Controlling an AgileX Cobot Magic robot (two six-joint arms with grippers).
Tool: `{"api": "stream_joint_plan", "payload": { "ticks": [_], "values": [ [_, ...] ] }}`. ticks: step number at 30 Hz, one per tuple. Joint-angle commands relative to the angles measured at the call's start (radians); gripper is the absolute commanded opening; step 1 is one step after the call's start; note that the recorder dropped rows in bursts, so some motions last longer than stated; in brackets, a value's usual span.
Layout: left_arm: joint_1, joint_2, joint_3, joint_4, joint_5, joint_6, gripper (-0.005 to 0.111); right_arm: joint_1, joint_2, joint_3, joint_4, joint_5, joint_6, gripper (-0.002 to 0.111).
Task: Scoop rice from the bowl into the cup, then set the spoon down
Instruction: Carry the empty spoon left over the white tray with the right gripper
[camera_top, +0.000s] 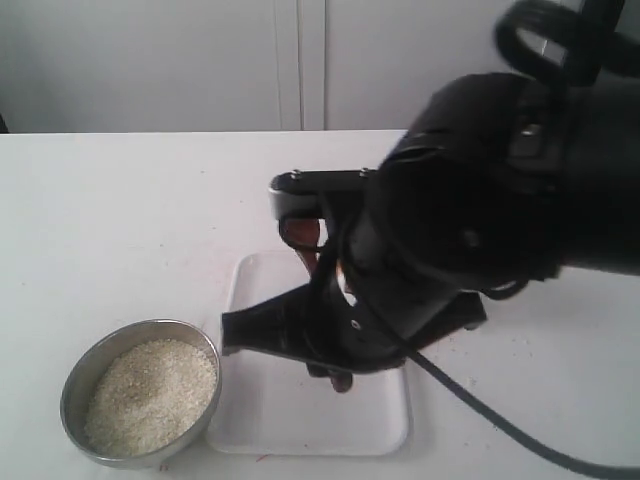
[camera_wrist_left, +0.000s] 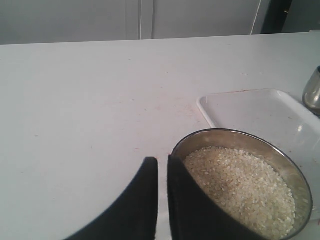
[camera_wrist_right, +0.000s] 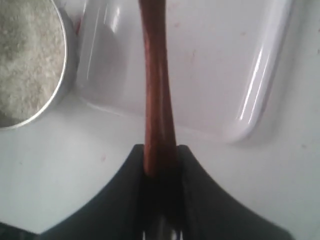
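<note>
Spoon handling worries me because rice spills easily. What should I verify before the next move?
1. Right gripper shut on the spoon handle: ok.
2. Spoon over the tray: ok.
3. Spoon's scoop end loaded or empty: cannot tell, hidden.
4. Bowl upright with rice inside: ok.
5. Cup standing free: cannot tell, only its edge shows.
6. Left gripper clear of the bowl rim: ok.

The rice (camera_top: 150, 395) is off-white, the bowl (camera_top: 72, 400) silver-grey, the spoon (camera_wrist_right: 157, 100) reddish-brown, the tray (camera_top: 380, 420) white.
</note>
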Motion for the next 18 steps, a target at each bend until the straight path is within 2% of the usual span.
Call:
{"api": "stream_joint_plan", "payload": {
  "ticks": [1, 5, 18],
  "values": [
    [-0.009, 0.001, -0.004, -0.006, 0.004, 0.0, 0.014, 0.003, 0.117, -0.118, -0.152, -0.019, 0.101, 0.0],
    [-0.009, 0.001, -0.004, -0.006, 0.004, 0.0, 0.014, -0.001, 0.213, -0.164, -0.174, 0.043, 0.146, 0.0],
    [-0.009, 0.001, -0.004, -0.006, 0.004, 0.0, 0.014, -0.001, 0.328, -0.164, -0.161, 0.022, 0.247, 0.0]
  ]
}}
